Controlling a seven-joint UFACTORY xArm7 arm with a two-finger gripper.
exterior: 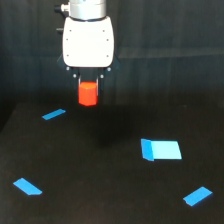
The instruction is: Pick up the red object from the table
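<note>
The red object (88, 93) is a small red-orange short prism. It hangs between the fingers of my gripper (88, 89), well above the black table (100, 165). The gripper is shut on it, and its white body (88, 42) sits at the top of the exterior view, left of centre. The fingers are dark and mostly hidden against the dark background. A faint dark shadow lies on the table below the held object.
Several flat blue pieces lie on the table: a thin one (53, 114) at the exterior view's left, a rectangular one (161, 149) at the right, one (27, 186) at the lower left, one (197, 196) at the lower right.
</note>
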